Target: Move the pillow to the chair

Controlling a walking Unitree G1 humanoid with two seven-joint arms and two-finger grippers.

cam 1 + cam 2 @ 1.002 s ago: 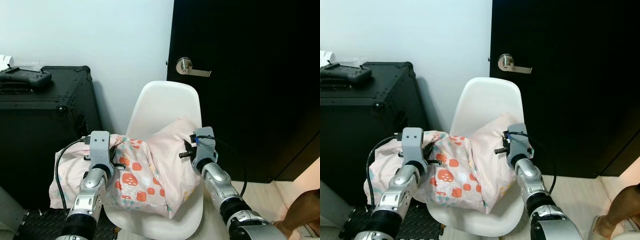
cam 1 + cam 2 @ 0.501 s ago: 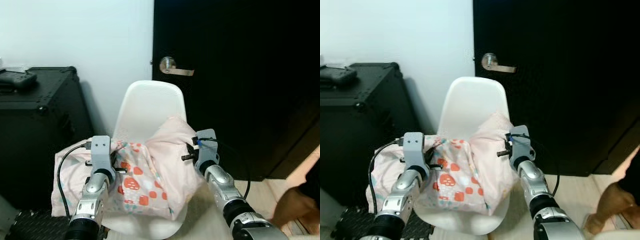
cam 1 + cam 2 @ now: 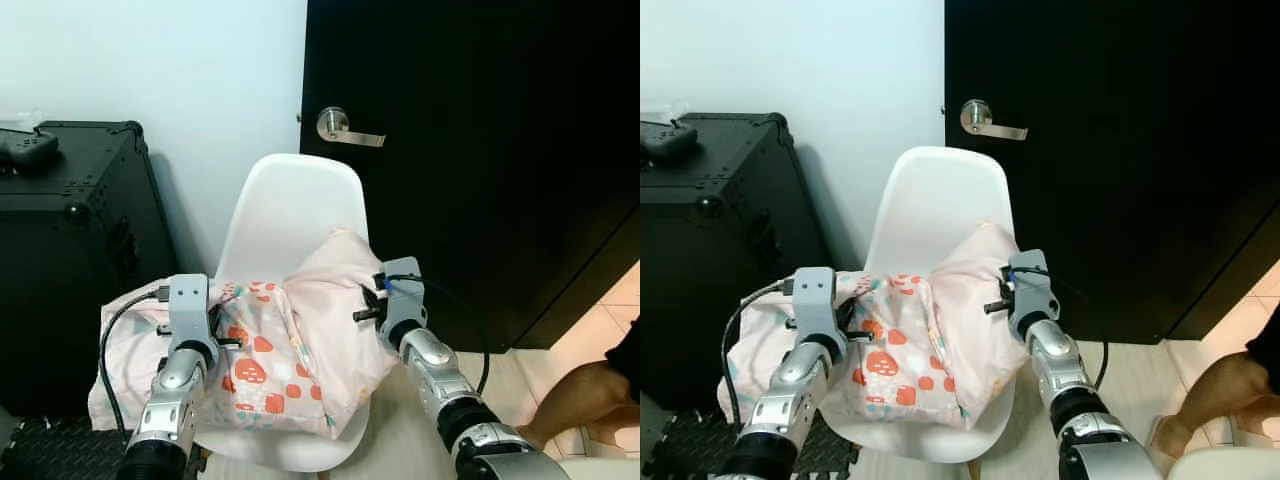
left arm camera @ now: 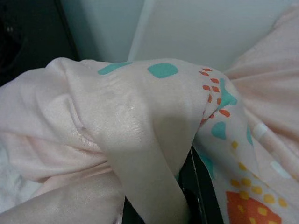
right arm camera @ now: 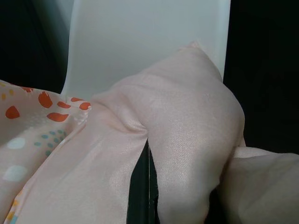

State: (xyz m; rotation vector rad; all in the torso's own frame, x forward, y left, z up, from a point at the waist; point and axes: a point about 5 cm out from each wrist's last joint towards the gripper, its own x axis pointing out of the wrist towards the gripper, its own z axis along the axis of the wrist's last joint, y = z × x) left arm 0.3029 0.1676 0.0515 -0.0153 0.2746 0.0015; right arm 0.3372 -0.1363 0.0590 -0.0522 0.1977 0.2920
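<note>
Gripping the pillow (image 3: 290, 350) from both sides, the two pincers hold it over the seat of the white chair (image 3: 290, 215). The left pincer (image 4: 187, 186) is closed on a bunched fold of the pink cloth, with a black finger (image 4: 198, 189) showing under the fabric. The right pincer (image 5: 142, 182) is likewise clamped on a pinched ridge of the plain pink side. The pillow sags onto the seat, its left part hanging past the seat edge. Behind the chair stand a black door (image 3: 480, 150) and a black case (image 3: 60, 230).
</note>
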